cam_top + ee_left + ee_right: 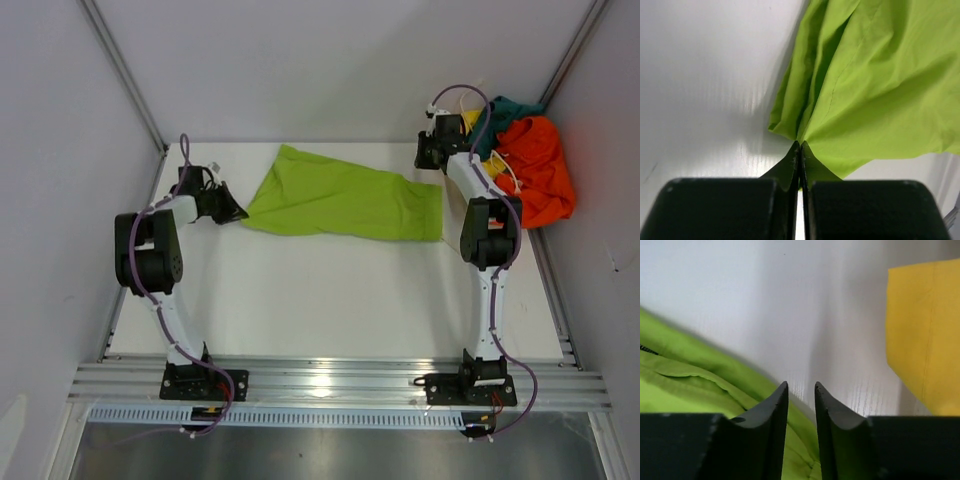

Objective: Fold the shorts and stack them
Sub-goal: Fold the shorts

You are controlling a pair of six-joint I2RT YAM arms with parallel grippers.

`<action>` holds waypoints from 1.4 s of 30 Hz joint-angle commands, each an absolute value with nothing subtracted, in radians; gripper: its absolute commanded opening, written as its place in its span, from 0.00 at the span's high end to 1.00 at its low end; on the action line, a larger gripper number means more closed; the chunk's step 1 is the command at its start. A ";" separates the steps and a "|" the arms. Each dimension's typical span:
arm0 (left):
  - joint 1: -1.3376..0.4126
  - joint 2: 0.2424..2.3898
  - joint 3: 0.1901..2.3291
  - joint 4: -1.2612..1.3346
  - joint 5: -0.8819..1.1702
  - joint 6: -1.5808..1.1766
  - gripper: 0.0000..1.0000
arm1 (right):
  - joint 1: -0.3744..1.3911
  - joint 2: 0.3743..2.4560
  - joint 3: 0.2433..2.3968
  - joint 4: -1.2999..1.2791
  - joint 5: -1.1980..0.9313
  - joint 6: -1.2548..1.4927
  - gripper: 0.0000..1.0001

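Our left gripper (799,150) is clamped tight on a corner of the lime green shorts (340,198), our right gripper (801,390) stands slightly parted and empty, so we judge flattening is in hand and a fold-over grasp comes next.

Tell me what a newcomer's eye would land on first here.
The lime green shorts, spread across the far middle of the white table, stand out most; the left fingers are shut on their left end. Next comes the bright heap in the far right corner: orange shorts, a dark teal pair and yellow shorts bunched together, close by the right fingers, which stand slightly apart and hold nothing.
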State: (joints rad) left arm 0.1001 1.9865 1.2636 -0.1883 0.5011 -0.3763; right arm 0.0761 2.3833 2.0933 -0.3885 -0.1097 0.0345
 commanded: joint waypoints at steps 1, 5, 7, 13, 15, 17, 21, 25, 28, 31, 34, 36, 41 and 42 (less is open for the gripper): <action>0.124 1.917 1.258 -0.089 0.558 -0.403 1.00 | 0.086 2.418 2.141 -0.422 -0.063 0.052 0.65; 0.124 1.936 1.264 -0.101 0.562 -0.410 1.00 | 0.094 2.379 2.135 -0.433 -0.100 0.064 0.56; 0.124 1.936 1.266 -0.115 0.535 -0.408 1.00 | 0.094 2.330 2.128 -0.455 -0.120 0.074 0.51; 0.124 1.898 1.249 -0.146 0.459 -0.400 1.00 | 0.068 2.155 1.965 -0.522 -0.245 0.129 0.39; 0.123 1.888 1.247 -0.147 0.448 -0.399 1.00 | 0.052 2.059 1.817 -0.480 -0.261 0.152 0.36; 0.124 1.876 1.247 -0.162 0.427 -0.396 1.00 | 0.040 1.990 1.664 -0.422 -0.282 0.172 0.28; 0.132 1.847 1.249 -0.189 0.354 -0.382 1.00 | 0.040 1.855 1.508 -0.396 -0.308 0.184 0.12; 0.158 1.825 1.249 -0.213 0.313 -0.377 1.00 | 0.040 1.748 1.384 -0.374 -0.333 0.207 0.12; 0.173 1.801 1.235 -0.224 0.287 -0.377 1.00 | 0.044 1.721 1.309 -0.344 -0.377 0.230 0.12; 0.178 1.789 1.233 -0.248 0.232 -0.380 0.61 | 0.061 1.720 1.266 -0.337 -0.379 0.241 0.13; 0.178 1.747 1.213 -0.247 0.166 -0.394 0.25 | 0.058 1.703 1.200 -0.293 -0.377 0.268 0.14; 0.176 1.705 1.201 -0.249 0.103 -0.402 0.18 | 0.058 1.680 1.171 -0.272 -0.390 0.285 0.14; 0.163 1.625 1.154 -0.206 0.083 -0.419 0.16 | 0.063 1.658 1.097 -0.221 -0.417 0.337 0.14; 0.153 1.594 1.147 -0.180 0.083 -0.420 0.16 | 0.063 1.663 1.091 -0.215 -0.419 0.344 0.15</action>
